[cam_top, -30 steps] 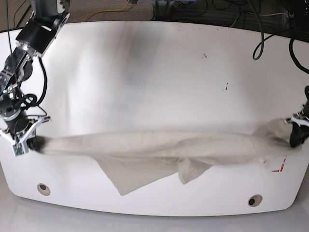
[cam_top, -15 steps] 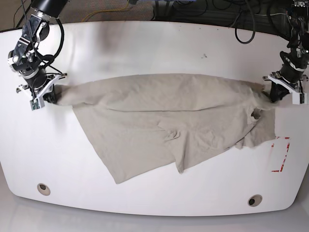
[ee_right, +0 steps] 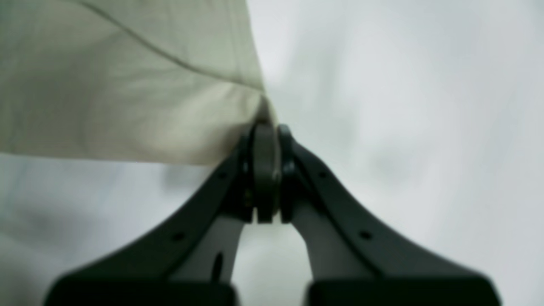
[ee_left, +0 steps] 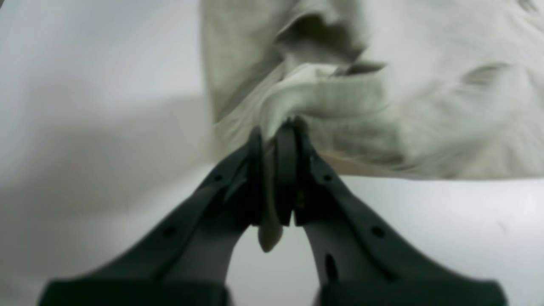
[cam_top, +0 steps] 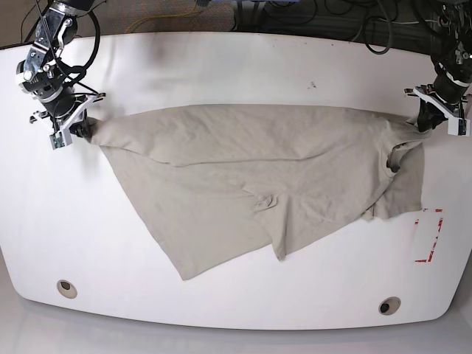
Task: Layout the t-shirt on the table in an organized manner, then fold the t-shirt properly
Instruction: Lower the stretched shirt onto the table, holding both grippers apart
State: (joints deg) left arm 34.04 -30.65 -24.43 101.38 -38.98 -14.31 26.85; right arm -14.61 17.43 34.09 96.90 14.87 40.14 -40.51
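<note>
The beige t-shirt (cam_top: 251, 169) is stretched across the white table (cam_top: 236, 66), its top edge pulled taut between both arms and its lower part draping forward in wrinkled flaps. At the base view's right, my left gripper (cam_top: 426, 122) is shut on a bunched edge of the shirt. The left wrist view shows the left gripper (ee_left: 278, 131) with a fold of the t-shirt (ee_left: 425, 106) pinched between its jaws. My right gripper (cam_top: 82, 131), at the base view's left, is shut on the opposite corner. In the right wrist view, the right gripper (ee_right: 265, 131) pinches the t-shirt (ee_right: 127, 85) at its tip.
Two round grey holes (cam_top: 66, 287) (cam_top: 389, 305) sit near the table's front edge. A red dashed mark (cam_top: 428, 236) lies at the right, just beyond the shirt's hem. Cables (cam_top: 310, 15) run behind the far edge.
Both grippers have carried the shirt from near the front edge toward the far side. The cloth has opened from a narrow stretched band into a broad sheet.
</note>
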